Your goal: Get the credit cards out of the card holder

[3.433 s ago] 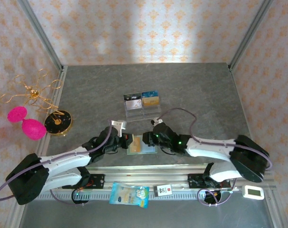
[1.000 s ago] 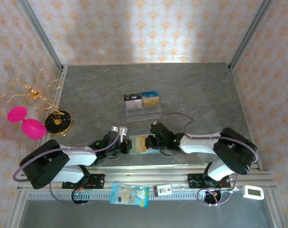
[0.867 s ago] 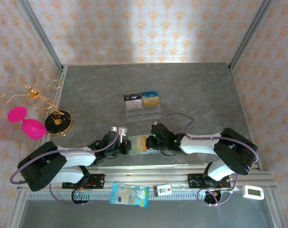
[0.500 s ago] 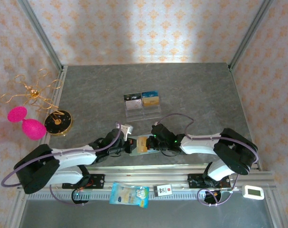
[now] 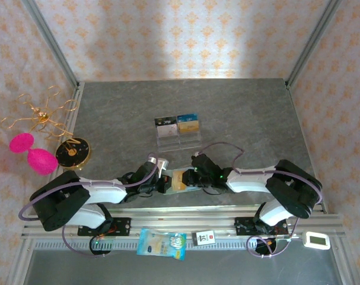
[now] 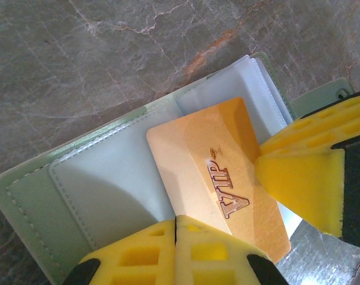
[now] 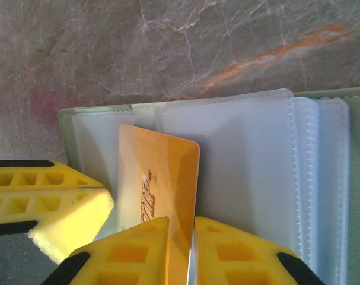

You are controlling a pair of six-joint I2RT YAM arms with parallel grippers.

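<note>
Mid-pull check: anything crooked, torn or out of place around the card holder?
The gold card lies skewed across the clear pockets of the open card holder, its end between the fingers of the right gripper. The left gripper is shut beside it. That fits a card coming out; no tear or bend shows.

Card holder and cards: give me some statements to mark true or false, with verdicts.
1. The card holder lies open on the table. True.
2. The gold card is printed VIP. True.
3. The gold card sits fully inside a clear pocket. False: most of it lies bare, outside the pockets.
4. The clear rack touches the card holder. False: it stands farther back, apart.
5. The gold card's edge passes between the right gripper's fingers. True.
</note>
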